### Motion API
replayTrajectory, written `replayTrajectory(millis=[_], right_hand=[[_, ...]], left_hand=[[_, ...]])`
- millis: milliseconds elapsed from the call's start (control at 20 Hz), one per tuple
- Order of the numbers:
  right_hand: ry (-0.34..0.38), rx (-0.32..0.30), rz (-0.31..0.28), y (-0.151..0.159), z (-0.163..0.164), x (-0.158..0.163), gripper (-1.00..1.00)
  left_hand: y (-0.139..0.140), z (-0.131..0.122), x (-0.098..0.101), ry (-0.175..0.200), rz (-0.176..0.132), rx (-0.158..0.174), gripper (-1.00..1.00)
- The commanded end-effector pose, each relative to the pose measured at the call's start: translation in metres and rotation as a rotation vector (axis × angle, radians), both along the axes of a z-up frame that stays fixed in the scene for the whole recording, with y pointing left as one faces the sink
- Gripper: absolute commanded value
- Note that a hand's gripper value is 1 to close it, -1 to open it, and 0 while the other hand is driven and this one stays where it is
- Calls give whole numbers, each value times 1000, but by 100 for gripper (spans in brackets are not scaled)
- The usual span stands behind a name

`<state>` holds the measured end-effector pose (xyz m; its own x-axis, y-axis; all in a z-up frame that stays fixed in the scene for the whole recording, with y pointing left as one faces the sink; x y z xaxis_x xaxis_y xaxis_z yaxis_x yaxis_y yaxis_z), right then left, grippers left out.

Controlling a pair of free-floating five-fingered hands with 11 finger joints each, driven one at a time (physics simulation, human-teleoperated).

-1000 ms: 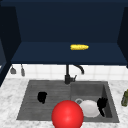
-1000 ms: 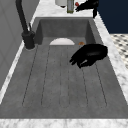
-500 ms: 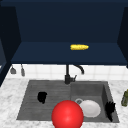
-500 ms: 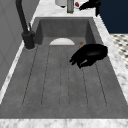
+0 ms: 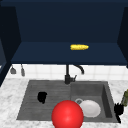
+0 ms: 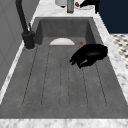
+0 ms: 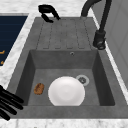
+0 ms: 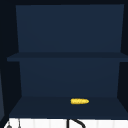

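Note:
My left hand (image 5: 42, 97) hovers over the sink's ribbed drainboard (image 6: 62, 82), fingers loosely bent and holding nothing; it shows as the left hand (image 6: 91, 53) and the left hand (image 7: 47, 10) in the side views. My right hand (image 5: 118, 110) hangs at the sink's right front corner with straight, spread fingers (image 7: 10, 102), touching nothing. A white plate (image 7: 66, 91) lies in the basin beside a small brown item (image 7: 38, 88). A large red ball (image 5: 67, 115) sits low in the front view, before the sink's front edge.
A black faucet (image 5: 68, 75) stands behind the sink. A yellow corn cob (image 8: 79, 101) lies on the dark cabinet's lower shelf. A green bottle (image 6: 70, 6) and a small red thing (image 6: 77, 4) stand on the counter right of the basin. Utensils (image 5: 17, 70) hang at the back left.

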<state>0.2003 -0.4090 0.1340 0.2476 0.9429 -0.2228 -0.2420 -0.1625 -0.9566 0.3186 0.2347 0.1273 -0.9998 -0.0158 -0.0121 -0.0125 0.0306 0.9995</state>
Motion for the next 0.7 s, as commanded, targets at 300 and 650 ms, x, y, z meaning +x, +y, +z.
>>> replayTrajectory(millis=[300,650], right_hand=[[-24,75,0,-68,-1,-2,-100],[-38,80,9,-114,-1,-1,-100]], left_hand=[[0,0,0,0,0,0,0],[0,0,0,0,0,0,0]])
